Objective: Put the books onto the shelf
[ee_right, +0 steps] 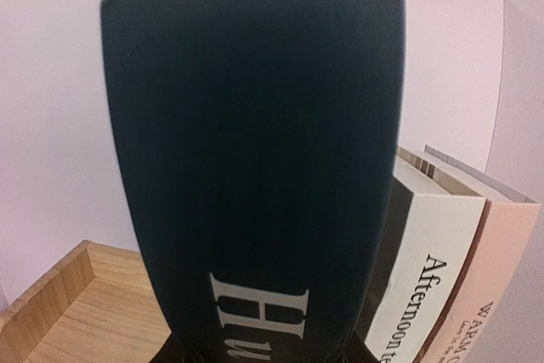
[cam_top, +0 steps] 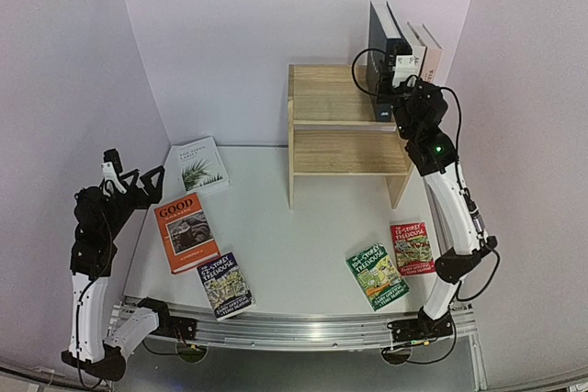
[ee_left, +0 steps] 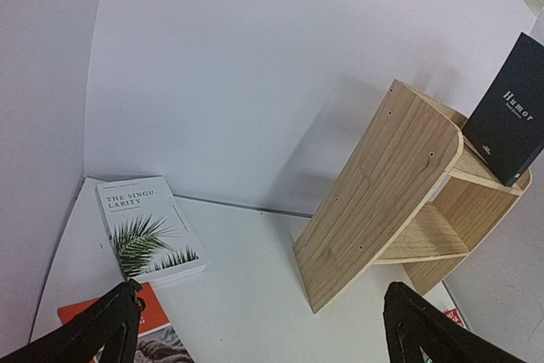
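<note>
Right gripper (cam_top: 397, 87): upper right of the top view, at the right end of the shelf (cam_top: 340, 149), top tier. Jaws pinched on the lower part of the navy "Humor" book (cam_top: 378, 36). In the right wrist view the cover rises straight out from between the fingers and fills most of the frame. Book stands upright, slightly tipped. Cannot tell whether its bottom edge rests on the board.

Two pale books (cam_top: 425, 48) stand just to the right of it, close to the right wall.

Left gripper (cam_top: 136, 172): left edge of the top view, fingers spread wide, nothing between them, hanging near the orange "GOOD" book (cam_top: 186, 231).

Flat on the table (cam_top: 285, 227), covers up:
- palm-leaf book (cam_top: 200, 164), left of the shelf
- orange one below it
- blue Treehouse paperback (cam_top: 226, 284), bottom left
- green paperback (cam_top: 377, 274) and red paperback (cam_top: 412, 247), bottom right

Handling, my reading:
- The navy book looks thick and stiff, with a smooth cover that is probably slick under the pads
- It stands tall above the grip, so it would likely topple on release unless leaned onto the pale neighbours
- The paperbacks look light and bendy and lie flush with the table, so there is no gap to get under
- Best hold is probably across a long edge near the spine, where they flex least
- The orange book looks thicker and likely heavier, so pinch it deep
</note>
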Robot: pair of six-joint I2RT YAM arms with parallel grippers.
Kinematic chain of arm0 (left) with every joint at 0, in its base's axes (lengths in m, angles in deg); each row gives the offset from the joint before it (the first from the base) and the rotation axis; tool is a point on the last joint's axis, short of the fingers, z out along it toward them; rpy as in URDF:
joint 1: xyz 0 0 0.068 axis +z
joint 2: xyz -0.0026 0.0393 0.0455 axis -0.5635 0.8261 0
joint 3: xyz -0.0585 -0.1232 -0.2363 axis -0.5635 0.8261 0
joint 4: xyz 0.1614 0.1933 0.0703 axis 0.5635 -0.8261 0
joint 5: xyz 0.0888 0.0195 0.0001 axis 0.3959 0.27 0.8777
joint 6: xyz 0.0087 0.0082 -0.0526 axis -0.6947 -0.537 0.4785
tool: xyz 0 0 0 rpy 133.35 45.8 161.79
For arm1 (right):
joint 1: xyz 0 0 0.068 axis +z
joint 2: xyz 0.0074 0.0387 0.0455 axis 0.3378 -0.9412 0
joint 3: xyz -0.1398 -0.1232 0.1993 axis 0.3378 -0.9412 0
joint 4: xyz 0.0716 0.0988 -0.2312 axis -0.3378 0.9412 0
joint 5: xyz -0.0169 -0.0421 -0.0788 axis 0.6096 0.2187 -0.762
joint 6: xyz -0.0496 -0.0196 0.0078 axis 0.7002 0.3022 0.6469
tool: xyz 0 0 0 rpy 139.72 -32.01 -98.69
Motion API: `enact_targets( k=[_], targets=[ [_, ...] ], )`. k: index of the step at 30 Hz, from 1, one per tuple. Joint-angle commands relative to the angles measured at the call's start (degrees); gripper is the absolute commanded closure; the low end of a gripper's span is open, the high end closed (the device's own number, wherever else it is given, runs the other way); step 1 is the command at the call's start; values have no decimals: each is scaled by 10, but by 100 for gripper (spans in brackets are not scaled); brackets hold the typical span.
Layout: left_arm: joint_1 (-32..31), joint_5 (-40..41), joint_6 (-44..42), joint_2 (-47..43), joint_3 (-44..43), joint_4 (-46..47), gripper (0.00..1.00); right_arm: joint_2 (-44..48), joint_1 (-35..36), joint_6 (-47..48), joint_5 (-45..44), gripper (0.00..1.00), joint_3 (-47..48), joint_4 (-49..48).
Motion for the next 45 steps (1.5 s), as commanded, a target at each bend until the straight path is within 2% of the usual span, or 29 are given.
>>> enact_targets(
  k=[1, 14, 16, 19, 22, 25, 39, 45],
  targets=[
    [2, -8, -12, -8, 5, 5, 0, -20, -29, -21, 20, 100, 30, -12],
    [2, -3, -13, -10, 13, 6, 0, -76, -64, -51, 64, 100, 81, -11],
    [2, -2, -13, -10, 13, 6, 0, -74, -65, -51, 59, 92, 73, -11],
    [2, -2, -14, -10, 13, 6, 0, -68, -65, -46, 57, 65, 62, -11],
    [2, -6, -13, -9, 14, 5, 0, -63, -65, -44, 64, 51, 60, -12],
    [2, -13, -11, -7, 14, 6, 0, -58, -65, -44, 69, 43, 57, -14],
    [2, -21, -6, -11, 23, 9, 0, 12, -64, -72, 74, 41, -30, -40],
    [2, -24, -5, -12, 24, 9, 0, 58, -64, -88, 78, 35, -93, -48]
  ],
)
